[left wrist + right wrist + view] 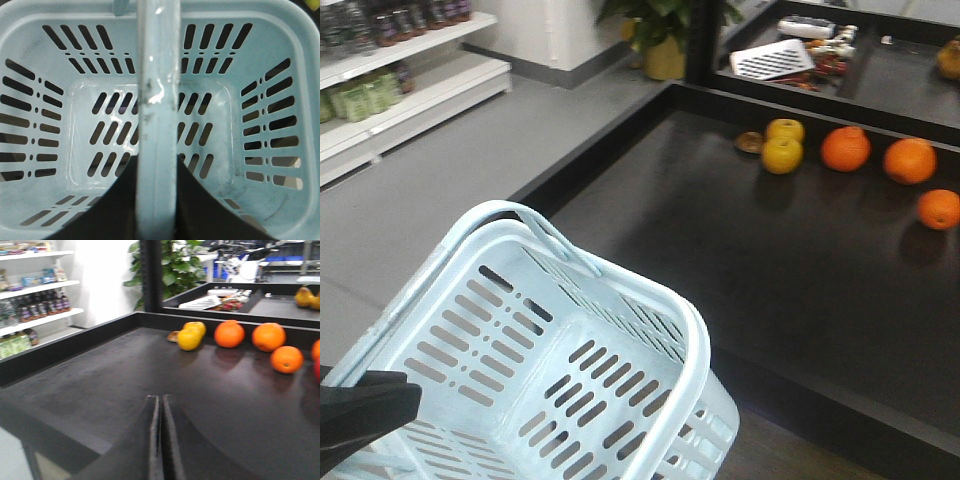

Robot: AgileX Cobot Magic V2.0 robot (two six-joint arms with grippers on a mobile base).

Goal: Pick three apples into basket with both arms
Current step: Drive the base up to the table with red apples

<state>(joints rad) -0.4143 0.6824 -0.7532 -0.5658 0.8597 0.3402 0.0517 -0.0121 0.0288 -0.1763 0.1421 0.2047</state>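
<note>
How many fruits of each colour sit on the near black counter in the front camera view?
Orange fruits: 3
Yellow fruits: 2
Total: 5, not counting one small brown item I cannot identify.

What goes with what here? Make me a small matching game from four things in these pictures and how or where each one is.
Things:
1. basket
2. right fingers
3. oranges
4. yellow fruits

States:
A. pressed together, gripping nothing
B. spread out at the far right of the black table
C. pale blue, empty, its handle between the left fingers
D. two, close together, left of the oranges

Pairs: 1-C, 2-A, 3-B, 4-D
</note>
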